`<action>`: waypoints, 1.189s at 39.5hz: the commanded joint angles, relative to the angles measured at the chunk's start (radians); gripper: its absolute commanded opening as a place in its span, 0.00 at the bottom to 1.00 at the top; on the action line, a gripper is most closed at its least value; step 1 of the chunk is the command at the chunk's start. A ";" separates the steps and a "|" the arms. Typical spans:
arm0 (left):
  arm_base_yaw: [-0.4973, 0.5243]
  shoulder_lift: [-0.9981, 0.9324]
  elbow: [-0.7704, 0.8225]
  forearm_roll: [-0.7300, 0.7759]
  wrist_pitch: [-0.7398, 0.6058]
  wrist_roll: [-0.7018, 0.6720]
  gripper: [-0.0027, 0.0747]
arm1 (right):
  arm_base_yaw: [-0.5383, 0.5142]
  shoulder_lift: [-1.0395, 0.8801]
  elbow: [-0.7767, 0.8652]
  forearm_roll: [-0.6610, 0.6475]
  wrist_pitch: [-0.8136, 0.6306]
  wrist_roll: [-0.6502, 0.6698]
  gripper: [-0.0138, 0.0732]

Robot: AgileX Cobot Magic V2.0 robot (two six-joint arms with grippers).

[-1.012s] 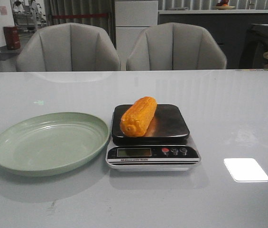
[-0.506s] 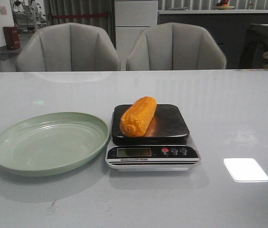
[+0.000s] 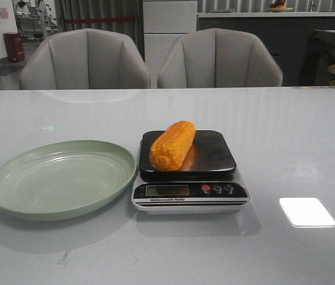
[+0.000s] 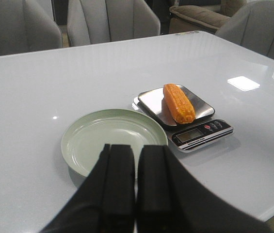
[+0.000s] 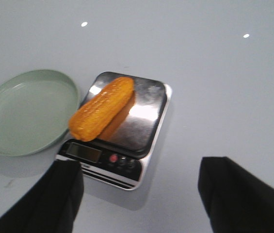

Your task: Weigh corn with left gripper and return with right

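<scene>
One corn [image 3: 172,145] lies on the scale [image 3: 190,172], beside the plate [image 3: 60,178].

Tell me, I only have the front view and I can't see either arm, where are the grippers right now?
Observer: The left gripper hangs high up, short of the green plate, its fingers pressed together, holding nothing.
Operator: And the right one?
Observer: The right gripper is wide open, hovering near the kitchen scale, on its display side.
Operator: Is the corn touching anything but the scale?
Observer: No. The corn lies diagonally on the steel platform, clear of both grippers, one end jutting past the platform's edge.
</scene>
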 commanded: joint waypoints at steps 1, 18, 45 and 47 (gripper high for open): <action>0.000 -0.016 -0.021 0.004 -0.070 -0.002 0.18 | 0.064 0.115 -0.122 0.023 -0.038 0.015 0.84; 0.000 -0.018 -0.021 0.004 -0.070 -0.002 0.18 | 0.221 0.698 -0.662 -0.292 0.239 0.524 0.84; 0.000 -0.018 -0.021 0.004 -0.070 -0.002 0.18 | 0.251 1.073 -0.932 -0.327 0.449 0.884 0.83; 0.000 -0.018 -0.021 0.004 -0.070 -0.002 0.18 | 0.251 1.083 -0.932 -0.318 0.450 0.884 0.77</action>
